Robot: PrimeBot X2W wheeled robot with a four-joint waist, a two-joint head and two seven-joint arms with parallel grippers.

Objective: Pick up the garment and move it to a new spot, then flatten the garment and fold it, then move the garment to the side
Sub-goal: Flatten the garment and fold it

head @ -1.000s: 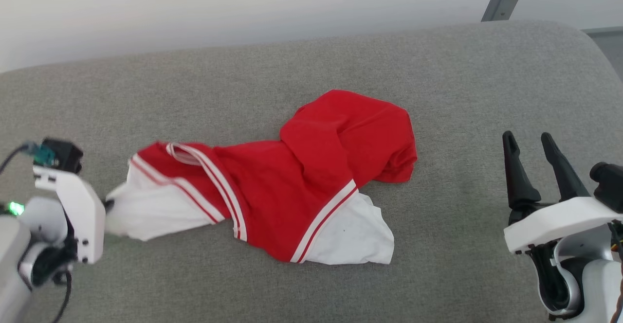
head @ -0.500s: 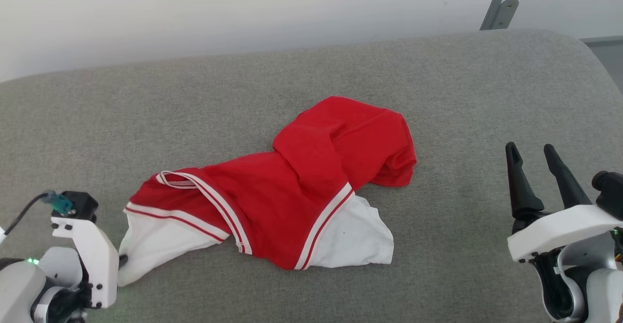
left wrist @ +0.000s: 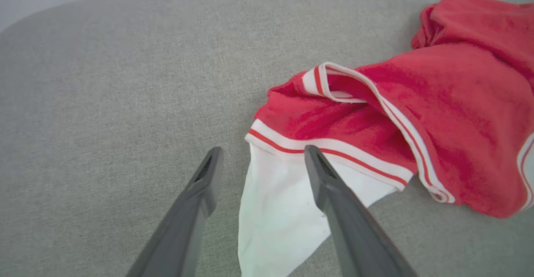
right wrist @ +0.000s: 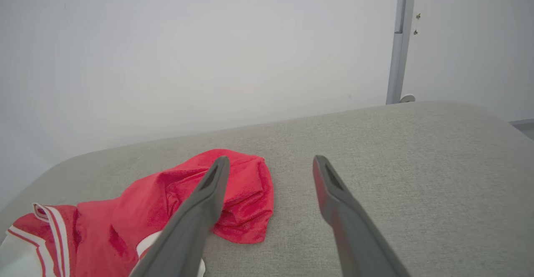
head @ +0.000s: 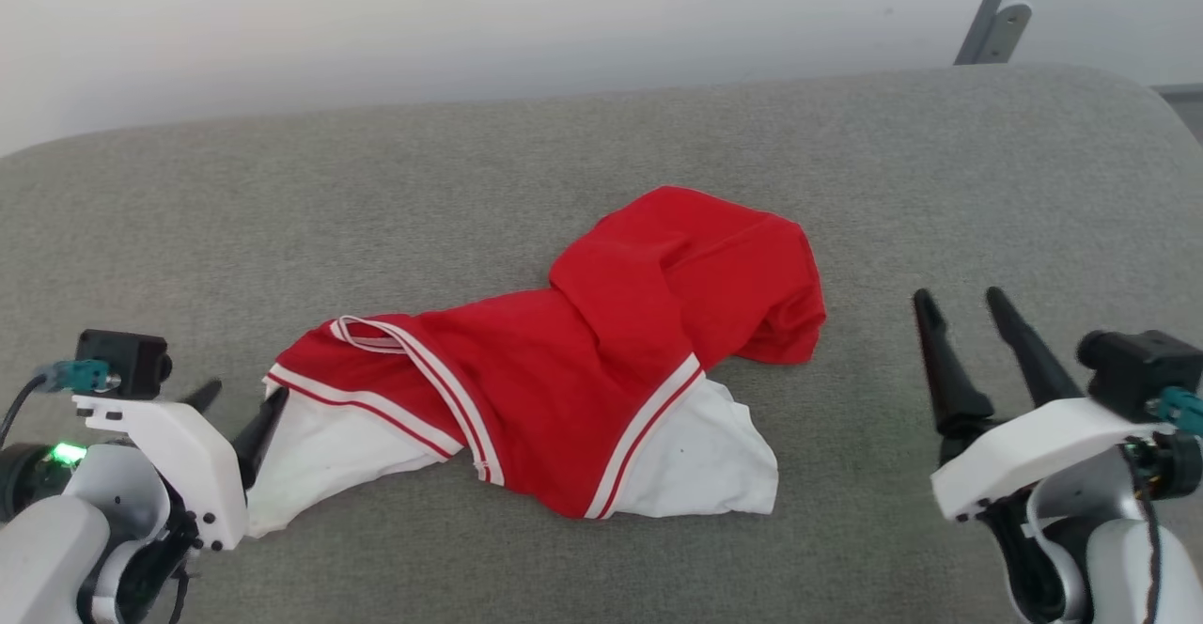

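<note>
One garment point(head: 583, 370), seemingly, left hand point(head: 246, 389), right hand point(head: 958, 294)

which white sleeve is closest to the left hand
The sleeve at the garment's left end, lying between the left hand's spread fingers; the other white sleeve lies farther right, clear of it.

The garment point(head: 601, 361) lies crumpled on a grey cushion point(head: 658, 135) (left claw point(head: 246, 391) spread wide at its white sleeve).
</note>
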